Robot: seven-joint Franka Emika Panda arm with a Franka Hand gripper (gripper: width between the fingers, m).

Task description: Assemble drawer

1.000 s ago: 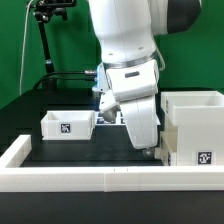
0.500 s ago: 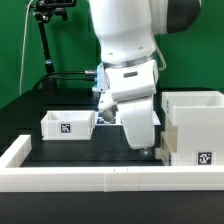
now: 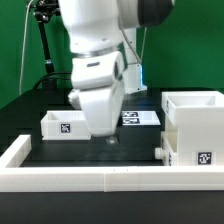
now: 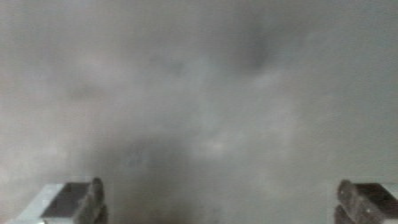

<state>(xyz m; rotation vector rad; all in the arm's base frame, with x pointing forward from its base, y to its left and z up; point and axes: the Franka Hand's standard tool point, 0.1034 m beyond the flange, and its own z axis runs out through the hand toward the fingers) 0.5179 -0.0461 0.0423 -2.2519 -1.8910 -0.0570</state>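
The tall white hollow case point(image 3: 195, 122) of the drawer stands at the exterior view's right, with a tag point(image 3: 205, 157) low on its front. A small white knob point(image 3: 160, 152) sticks out of its side that faces the exterior view's left. One small white tray point(image 3: 66, 124) with a tag stands at the left. My gripper point(image 3: 110, 141) hangs low over the black table between tray and case, beside the tray's right end and touching neither. In the wrist view the fingertips point(image 4: 75, 203) stand wide apart with nothing between them; the view is a grey blur.
A low white border wall point(image 3: 100, 178) runs along the front and up the left side. The marker board point(image 3: 141, 118) lies flat behind my arm. A black stand point(image 3: 42, 45) rises at the back left.
My arm has swung from beside the case toward the exterior view's left, nearer the tray. The knob on the case's side, close beside the gripper before, now stands clear of it.
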